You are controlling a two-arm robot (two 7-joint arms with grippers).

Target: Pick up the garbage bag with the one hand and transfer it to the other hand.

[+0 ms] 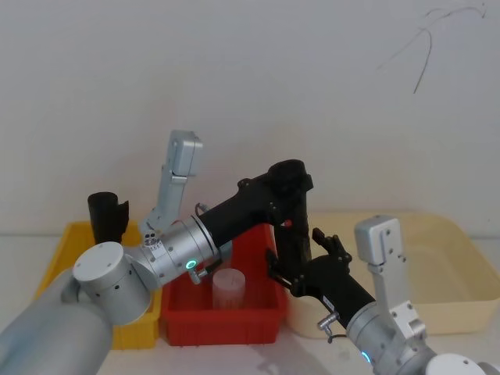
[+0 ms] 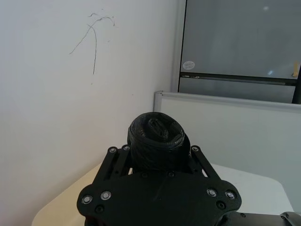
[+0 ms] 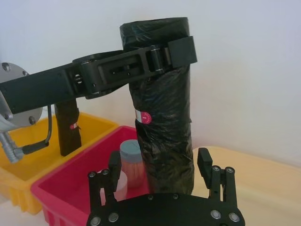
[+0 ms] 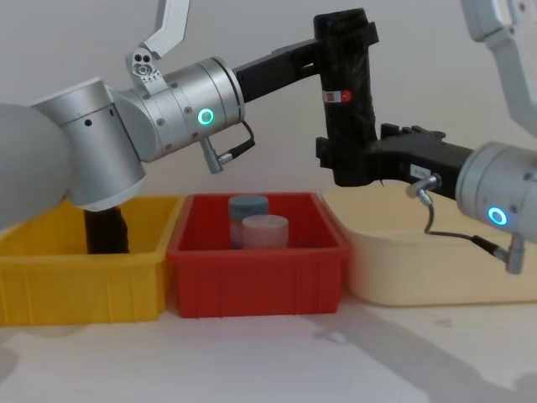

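My left gripper pinches the bag near its top, upright at upper centre. My right gripper has its fingers spread either side of the bag's foot; I can't judge contact. Below, the red bin holds two jars. The yellow bin, lower left, holds a roll half hidden by my arm.

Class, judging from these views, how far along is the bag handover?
Done: the left claw holds the garbage bag aloft, upright, gripped near its top. In hand: the right claw, open, straddles its lower end. Left: right claw closes, left claw releases.
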